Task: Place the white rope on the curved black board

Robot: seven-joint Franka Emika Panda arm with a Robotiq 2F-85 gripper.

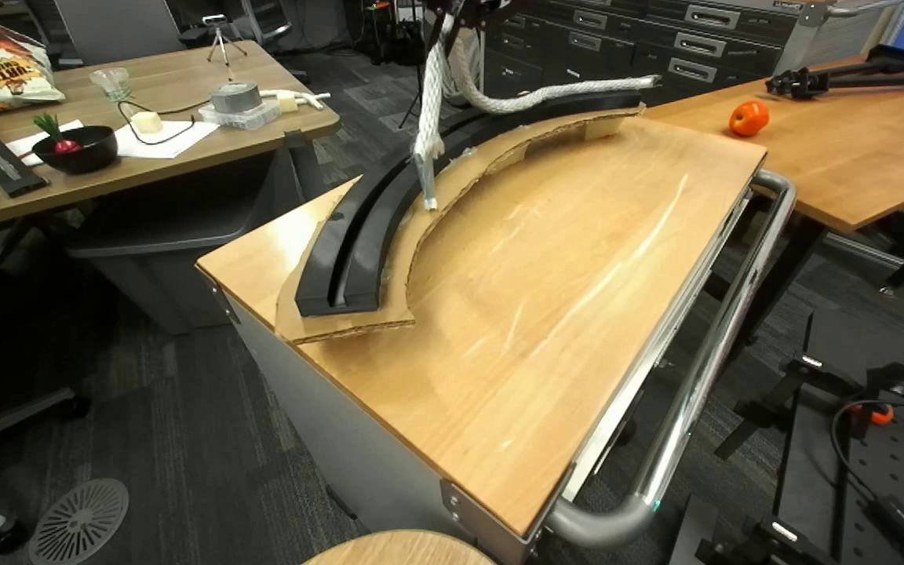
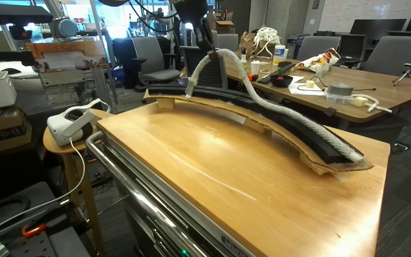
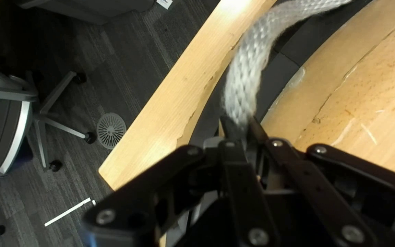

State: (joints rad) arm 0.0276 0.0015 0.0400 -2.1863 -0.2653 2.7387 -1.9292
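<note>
White rope lies along one end of the curved black board, then arches up to the claw, which pinches it near the opposite end. From the claw, that loose end hangs down over the board's inner side; I cannot tell whether it touches anything. Under the board sits a strip of cardboard, propped on small tan blocks above a wooden tabletop with a metal rail along one edge.
</note>
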